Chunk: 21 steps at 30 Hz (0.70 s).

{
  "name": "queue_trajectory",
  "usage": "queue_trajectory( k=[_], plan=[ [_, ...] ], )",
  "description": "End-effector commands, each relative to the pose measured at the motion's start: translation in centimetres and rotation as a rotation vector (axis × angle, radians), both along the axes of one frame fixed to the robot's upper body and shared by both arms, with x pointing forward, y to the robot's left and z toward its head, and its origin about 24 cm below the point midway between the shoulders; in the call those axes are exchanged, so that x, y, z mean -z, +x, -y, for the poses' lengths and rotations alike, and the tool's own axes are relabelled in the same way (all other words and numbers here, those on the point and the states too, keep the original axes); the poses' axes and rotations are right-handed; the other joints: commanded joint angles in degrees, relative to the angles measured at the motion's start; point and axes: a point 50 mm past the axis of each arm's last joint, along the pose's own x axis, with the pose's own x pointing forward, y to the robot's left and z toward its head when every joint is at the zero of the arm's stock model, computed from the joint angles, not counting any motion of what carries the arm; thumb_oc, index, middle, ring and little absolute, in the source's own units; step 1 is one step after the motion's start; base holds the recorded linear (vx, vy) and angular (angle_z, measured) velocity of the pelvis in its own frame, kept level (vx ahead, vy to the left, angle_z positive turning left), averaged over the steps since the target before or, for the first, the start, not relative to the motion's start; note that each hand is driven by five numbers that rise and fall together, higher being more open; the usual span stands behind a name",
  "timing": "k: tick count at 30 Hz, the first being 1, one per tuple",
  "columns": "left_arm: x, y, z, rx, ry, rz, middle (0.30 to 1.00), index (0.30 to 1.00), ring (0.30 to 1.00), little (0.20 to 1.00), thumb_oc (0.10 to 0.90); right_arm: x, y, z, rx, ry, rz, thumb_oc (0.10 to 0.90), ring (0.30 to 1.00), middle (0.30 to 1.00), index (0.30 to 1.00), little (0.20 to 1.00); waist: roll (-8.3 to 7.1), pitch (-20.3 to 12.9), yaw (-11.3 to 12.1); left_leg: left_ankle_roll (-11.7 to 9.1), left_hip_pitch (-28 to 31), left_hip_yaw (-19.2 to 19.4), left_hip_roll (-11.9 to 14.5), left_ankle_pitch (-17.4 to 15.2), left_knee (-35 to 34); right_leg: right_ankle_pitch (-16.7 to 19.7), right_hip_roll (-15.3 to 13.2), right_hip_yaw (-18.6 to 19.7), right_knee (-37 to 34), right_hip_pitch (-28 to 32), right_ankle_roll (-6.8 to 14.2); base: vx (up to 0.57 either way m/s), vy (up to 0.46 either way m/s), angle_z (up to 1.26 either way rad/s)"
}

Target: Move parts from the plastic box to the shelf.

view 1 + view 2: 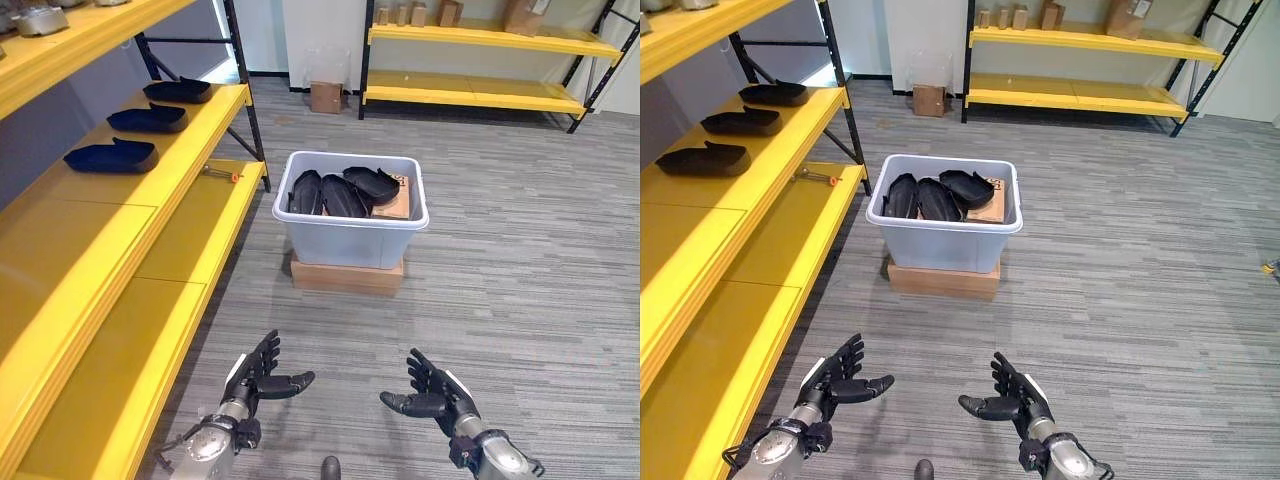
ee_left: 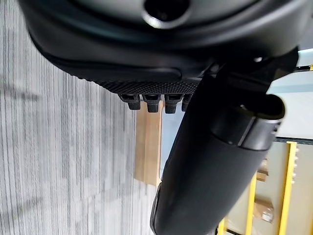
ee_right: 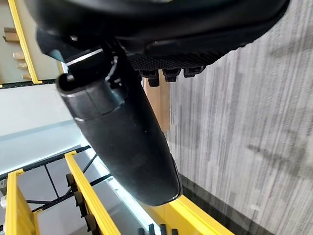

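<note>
Black parts (image 1: 340,192) in box (image 1: 350,235): likely light, stiff plastic (smooth, maybe slippery); grip rim. Left hand (image 1: 258,378), right hand (image 1: 432,393) open, empty.

No legible text anywhere; print on brown cardboard piece (image 1: 396,200) inside pale plastic box (image 1: 350,240) too small to read.

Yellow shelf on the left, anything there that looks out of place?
A small metal tool with an orange tip lies loose on the yellow shelf's lower board, apart from the three black moulded parts lined up on the board above.
</note>
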Motion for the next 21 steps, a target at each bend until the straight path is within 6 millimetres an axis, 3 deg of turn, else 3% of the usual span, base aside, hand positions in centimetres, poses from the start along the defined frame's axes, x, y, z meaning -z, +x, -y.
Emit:
queue_trajectory(
  k=[1, 3, 4, 6, 7, 10, 11, 13, 15, 16, 17, 18, 19, 21],
  plan=[
    [-3.8, 2.7, 0.2, 0.042, 0.029, 0.217, 1.000, 1.000, 1.000, 1.000, 0.900, -2.9, 1.7, 0.6, -0.010, -0.009, 0.181, 0.900, 1.000, 1.000, 1.000, 1.000, 1.16, -1.6, -2.8, -6.5, 2.5, 0.7, 3.8, -2.9, 1.9, 9.3, 2.0, -4.3, -21.5, 0.9, -0.1, 0.30, 0.013, 0.31],
    [-3.6, 2.8, 0.3, 0.046, 0.029, 0.210, 1.000, 1.000, 1.000, 1.000, 0.900, -2.8, 1.7, 0.9, -0.006, -0.011, 0.175, 0.900, 1.000, 1.000, 1.000, 1.000, 0.56, -1.6, -3.4, -7.0, 3.9, 0.5, 2.8, -4.1, 1.7, 10.9, 0.9, -5.0, -30.0, 0.4, 0.7, 0.15, -0.019, 0.40],
    [-3.6, 2.8, 0.3, 0.046, 0.029, 0.210, 1.000, 1.000, 1.000, 1.000, 0.900, -2.8, 1.7, 0.9, -0.006, -0.011, 0.175, 0.900, 1.000, 1.000, 1.000, 1.000, 0.77, -1.4, -3.5, -7.0, 4.1, 0.4, 3.0, -4.3, 1.7, 11.0, 1.1, -5.2, -30.5, 1.0, 0.6, 0.22, -0.038, 0.30],
    [-3.5, 2.8, 0.4, 0.042, 0.020, 0.213, 1.000, 1.000, 1.000, 1.000, 0.900, -2.9, 1.8, 1.1, -0.013, -0.023, 0.173, 0.900, 1.000, 1.000, 1.000, 1.000, 0.49, -1.2, -4.6, -8.1, 7.8, -0.6, 2.5, -5.9, 0.7, 15.4, 0.4, -4.4, -43.7, -0.2, 2.9, 0.40, -0.092, 0.20],
    [-3.5, 2.9, 0.4, 0.042, 0.030, 0.217, 1.000, 1.000, 1.000, 1.000, 0.900, -3.1, 1.9, 1.0, -0.022, -0.027, 0.185, 0.900, 1.000, 1.000, 1.000, 1.000, 0.34, -1.1, -5.0, -8.5, 9.0, -0.8, 2.6, -6.4, 0.3, 16.9, -0.2, -3.9, -46.7, -0.6, 3.5, 0.41, -0.120, 0.22],
    [-3.3, 2.7, 0.6, 0.048, 0.026, 0.211, 1.000, 1.000, 1.000, 1.000, 0.900, -3.3, 1.9, 1.0, -0.040, -0.039, 0.191, 0.900, 1.000, 1.000, 1.000, 1.000, -0.05, -1.5, -5.4, -9.2, 12.3, -1.8, 3.0, -7.7, -0.6, 19.1, -0.2, -3.1, -49.8, -0.5, 4.3, 0.35, -0.160, 0.30],
    [-3.0, 2.5, 1.1, 0.064, 0.016, 0.199, 1.000, 1.000, 1.000, 1.000, 0.900, -3.1, 1.7, 1.1, -0.034, -0.038, 0.179, 0.900, 1.000, 1.000, 1.000, 1.000, -0.62, -3.4, -5.5, -10.0, 14.0, -2.3, 3.7, -9.0, 0.4, 20.1, 0.0, -1.7, -50.6, 1.3, 3.8, 0.39, -0.192, 0.37],
    [-3.0, 2.6, 1.3, 0.066, 0.015, 0.202, 1.000, 1.000, 1.000, 1.000, 0.900, -3.0, 1.8, 1.1, -0.031, -0.041, 0.176, 0.900, 1.000, 1.000, 1.000, 1.000, -0.50, -3.6, -5.7, -10.4, 14.2, -2.4, 4.4, -9.2, 1.6, 20.7, 0.5, -0.8, -50.9, 1.7, 3.6, 0.31, -0.170, 0.40],
    [-3.1, 2.8, 1.7, 0.067, -0.004, 0.212, 1.000, 1.000, 1.000, 1.000, 0.900, -3.3, 2.1, 1.0, -0.035, -0.021, 0.187, 0.900, 1.000, 1.000, 1.000, 1.000, 0.09, -4.5, -5.7, -11.7, 14.3, -3.2, 6.2, -7.4, 4.4, 19.9, 2.3, -1.2, -49.1, 2.2, 2.4, 0.36, -0.266, 0.25],
    [-3.3, 2.9, 2.1, 0.067, -0.024, 0.222, 1.000, 1.000, 1.000, 1.000, 0.900, -3.5, 2.3, 1.2, -0.042, -0.029, 0.197, 0.900, 1.000, 1.000, 1.000, 1.000, 0.62, -5.0, -5.5, -13.1, 13.2, -3.5, 7.0, -3.8, 8.1, 18.7, 3.3, -2.1, -49.0, 3.7, 1.2, 0.28, -0.228, -0.14],
    [-3.3, 2.9, 2.1, 0.067, -0.025, 0.222, 1.000, 1.000, 1.000, 1.000, 0.900, -3.5, 2.3, 1.2, -0.042, -0.029, 0.197, 0.900, 1.000, 1.000, 1.000, 1.000, 0.67, -5.0, -5.5, -13.1, 13.1, -3.5, 7.1, -3.9, 8.1, 18.7, 3.4, -2.1, -49.0, 3.6, 1.1, 0.24, -0.192, -0.13],
    [-3.2, 3.0, 2.1, 0.065, -0.031, 0.220, 1.000, 1.000, 1.000, 1.000, 0.900, -3.6, 2.3, 1.4, -0.041, -0.033, 0.198, 0.900, 1.000, 1.000, 1.000, 1.000, 0.71, -5.3, -5.5, -13.7, 12.4, -3.9, 7.4, -1.8, 9.9, 18.2, 3.8, -2.5, -49.2, 4.6, 0.6, 0.26, -0.229, -0.15],
    [-3.5, 3.2, 2.1, 0.055, -0.040, 0.230, 1.000, 1.000, 1.000, 1.000, 0.900, -3.8, 2.5, 1.7, -0.037, -0.040, 0.207, 0.900, 1.000, 1.000, 1.000, 1.000, 0.23, -5.2, -5.3, -15.1, 10.2, -5.1, 7.9, 2.8, 15.8, 16.7, 4.9, -1.9, -49.0, 6.5, -0.7, 0.26, -0.229, -0.07],
    [-3.5, 3.2, 2.1, 0.053, -0.043, 0.229, 1.000, 1.000, 1.000, 1.000, 0.900, -3.8, 2.5, 1.8, -0.032, -0.040, 0.206, 0.900, 1.000, 1.000, 1.000, 1.000, 0.08, -5.2, -5.1, -15.5, 9.3, -5.4, 8.1, 4.1, 18.0, 15.9, 5.3, -1.9, -49.0, 7.3, -1.2, 0.20, -0.180, -0.04]
  ],
)
